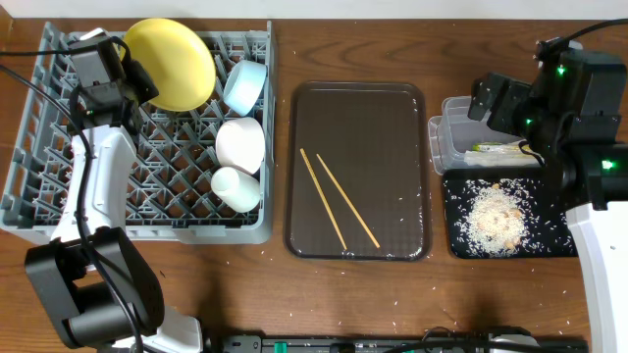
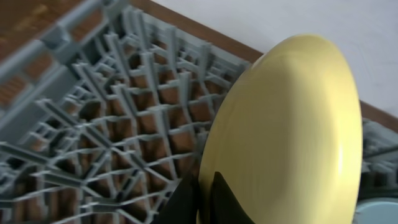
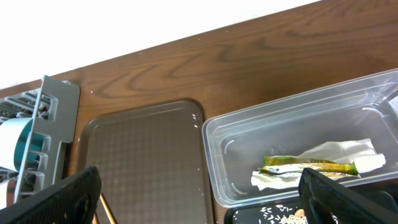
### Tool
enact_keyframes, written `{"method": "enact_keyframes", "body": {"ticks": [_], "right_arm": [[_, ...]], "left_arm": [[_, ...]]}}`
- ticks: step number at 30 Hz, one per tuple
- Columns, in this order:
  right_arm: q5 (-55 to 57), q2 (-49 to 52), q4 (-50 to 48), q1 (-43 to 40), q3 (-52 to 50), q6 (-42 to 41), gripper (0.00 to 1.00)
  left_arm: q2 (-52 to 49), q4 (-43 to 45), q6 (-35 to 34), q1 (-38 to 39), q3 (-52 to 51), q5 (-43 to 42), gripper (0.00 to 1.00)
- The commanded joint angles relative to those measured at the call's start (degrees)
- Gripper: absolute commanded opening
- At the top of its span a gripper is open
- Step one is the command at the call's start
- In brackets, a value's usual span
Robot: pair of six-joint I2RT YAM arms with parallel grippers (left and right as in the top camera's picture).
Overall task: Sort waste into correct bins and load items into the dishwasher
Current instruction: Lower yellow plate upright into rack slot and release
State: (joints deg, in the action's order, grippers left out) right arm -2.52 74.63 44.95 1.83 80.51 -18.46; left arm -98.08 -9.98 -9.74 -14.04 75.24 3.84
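Because your left gripper [image 2: 204,190] pinches the yellow plate [image 1: 172,64] by its rim, it is held tilted over the far side of the dish rack [image 1: 39,211], ready to slot between pegs; your right gripper [image 3: 199,186] hangs wide apart, empty, near the clear tub [image 3: 214,162].

left arm [image 1: 96,186]: white links, black joints | right arm [image 1: 589,88]: black, green LEDs

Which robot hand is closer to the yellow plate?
Left. The left gripper pinches the yellow plate by its rim at the grey rack; the right gripper is open by the clear tub, far from it.
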Motion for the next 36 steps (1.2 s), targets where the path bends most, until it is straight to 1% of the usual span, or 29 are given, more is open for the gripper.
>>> {"method": "enact_keyframes", "body": {"ticks": [1,6,11,13,15,16,17,18,19,21,25,26,28,30,33,36], "right_arm": [[0.81,0.37,-0.09,-0.31,0.35,-0.37,0.99],[0.81,0.37,-0.09,-0.31,0.35,-0.37,0.99],[0.81,0.37,-0.09,-0.31,0.35,-0.37,0.99],[0.81,0.37,-0.09,-0.31,0.35,-0.37,0.99],[0.81,0.37,-0.09,-0.31,0.35,-0.37,0.99],[0.81,0.37,-0.09,-0.31,0.35,-0.37,0.99],[0.81,0.37,-0.09,-0.31,0.35,-0.37,0.99],[0.81,0.37,-0.09,-0.31,0.35,-0.37,0.99],[0.81,0.37,-0.09,-0.31,0.35,-0.37,0.99],[0.81,0.37,-0.09,-0.31,0.35,-0.37,0.99],[0.81,0.37,-0.09,-0.31,0.35,-0.37,0.99],[0.81,0.37,-0.09,-0.31,0.35,-0.37,0.99],[0.81,0.37,-0.09,-0.31,0.35,-0.37,0.99],[0.81,0.37,-0.09,-0.31,0.35,-0.37,0.99],[0.81,0.37,-0.09,-0.31,0.35,-0.37,0.99],[0.81,0.37,-0.09,-0.31,0.35,-0.37,0.99]], "left_arm": [[1.64,0.15,4.17,0.0,0.31,6.34,0.08],[1.64,0.2,6.16,0.42,0.33,8.68,0.07],[1.64,0.17,9.38,2.51,0.33,9.03,0.08],[1.64,0.39,9.81,3.76,0.33,10.23,0.12],[1.64,0.7,9.86,4.96,0.33,11.3,0.14],[1.64,1.03,9.92,5.92,0.33,11.28,0.17],[1.64,1.01,9.88,6.45,0.33,11.23,0.17],[1.64,0.94,9.7,6.91,0.31,11.21,0.25],[1.6,0.79,9.73,7.41,0.31,11.19,0.28],[1.31,0.37,9.7,8.35,0.31,10.58,0.3],[-0.52,-0.07,9.7,9.55,0.31,3.82,0.29],[-1.05,-0.07,9.7,9.77,0.31,2.56,0.27],[-2.21,-0.04,9.73,10.36,0.31,0.28,0.19],[-3.23,-0.04,9.75,11.08,0.31,-1.16,0.12],[-4.35,0.11,10.14,12.5,0.31,-1.57,0.08],[-5.14,0.44,12.0,14.14,0.31,-1.77,0.08]]}}
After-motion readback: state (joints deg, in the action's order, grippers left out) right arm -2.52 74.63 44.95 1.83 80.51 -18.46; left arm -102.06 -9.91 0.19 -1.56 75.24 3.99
